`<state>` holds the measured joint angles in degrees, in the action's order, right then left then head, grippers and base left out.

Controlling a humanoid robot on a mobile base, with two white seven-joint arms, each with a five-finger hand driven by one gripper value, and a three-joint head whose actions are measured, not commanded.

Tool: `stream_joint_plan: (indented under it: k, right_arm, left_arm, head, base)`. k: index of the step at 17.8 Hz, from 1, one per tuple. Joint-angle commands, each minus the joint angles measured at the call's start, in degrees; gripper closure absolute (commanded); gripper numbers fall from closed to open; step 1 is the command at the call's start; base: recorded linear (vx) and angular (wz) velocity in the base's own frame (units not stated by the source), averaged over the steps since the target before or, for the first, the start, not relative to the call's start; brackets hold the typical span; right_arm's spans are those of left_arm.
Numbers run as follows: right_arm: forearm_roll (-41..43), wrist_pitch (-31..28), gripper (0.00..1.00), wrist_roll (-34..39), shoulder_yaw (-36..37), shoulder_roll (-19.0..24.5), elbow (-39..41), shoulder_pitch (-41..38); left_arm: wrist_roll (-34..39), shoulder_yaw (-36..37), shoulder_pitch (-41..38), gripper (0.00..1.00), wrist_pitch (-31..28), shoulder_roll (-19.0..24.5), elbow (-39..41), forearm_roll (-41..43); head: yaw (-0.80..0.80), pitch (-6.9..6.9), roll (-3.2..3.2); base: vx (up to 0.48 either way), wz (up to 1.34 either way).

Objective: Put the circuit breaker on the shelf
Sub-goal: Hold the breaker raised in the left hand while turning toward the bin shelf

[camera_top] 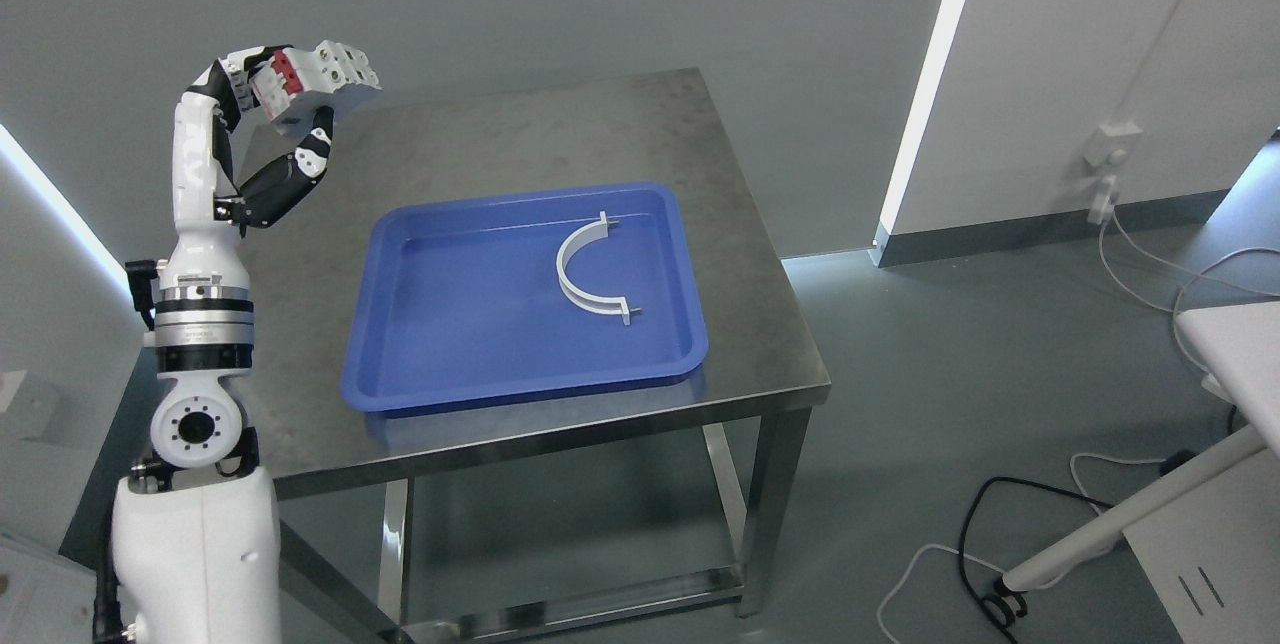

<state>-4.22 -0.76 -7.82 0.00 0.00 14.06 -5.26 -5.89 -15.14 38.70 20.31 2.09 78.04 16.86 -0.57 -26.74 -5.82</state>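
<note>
1. Nearest the camera, my left arm rises from the lower left; my left hand (285, 109) is curled around the circuit breaker (318, 79), held high above the steel table's (560, 129) far left corner.
2. It looks like a rigid, boxy, fairly light plastic block with smooth faces, so I'd judge it slippery.
3. Gripping its flat sides, clear of the red levers (290, 74), seems safest.
4. No shelf shows; the blue tray (450, 364) holds only a white curved bracket (585, 269).

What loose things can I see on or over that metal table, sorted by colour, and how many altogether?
Blue: 1, the tray on the table.
White: 1, the curved half-ring lying in the tray.
White and red: 1, the circuit breaker held up in the left robot hand.
Total: 3
</note>
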Motion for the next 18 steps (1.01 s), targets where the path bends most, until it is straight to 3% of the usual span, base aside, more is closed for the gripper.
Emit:
stream_joint_plan:
  k: [1,3,8,18]
  right_arm:
    - [0.0,-3.7,0.00,0.0,-1.1,-1.0,0.0,0.0]
    - [0.0,-3.7,0.00,0.0,-1.1,-1.0,0.0,0.0]
    - [0.0,-3.7,0.00,0.0,-1.1,-1.0,0.0,0.0]
    - [0.0,-3.7,0.00,0.0,-1.1,-1.0,0.0,0.0]
  left_arm:
    - [-0.5,-3.1,-3.2,0.85,-5.2,-1.1,9.7,-2.7]
    - [-0.5,-3.1,-3.3,0.85,-8.6,-1.1,11.5,-3.6]
    - [-3.4,-3.1,-6.3,0.85,-9.8,-1.1,14.7,-3.6]
    - [-10.0,-1.7,-8.9,0.85,-9.2,-1.1,18.6,-3.6]
  head:
    - [0.00,0.00,0.00]
    - [0.00,0.00,0.00]
    - [0.00,0.00,0.00]
    - [0.00,0.00,0.00]
  base:
    - [0.038,-0.01]
    - [0.006,0.00]
    - [-0.104,0.07]
    - [-0.327,0.09]
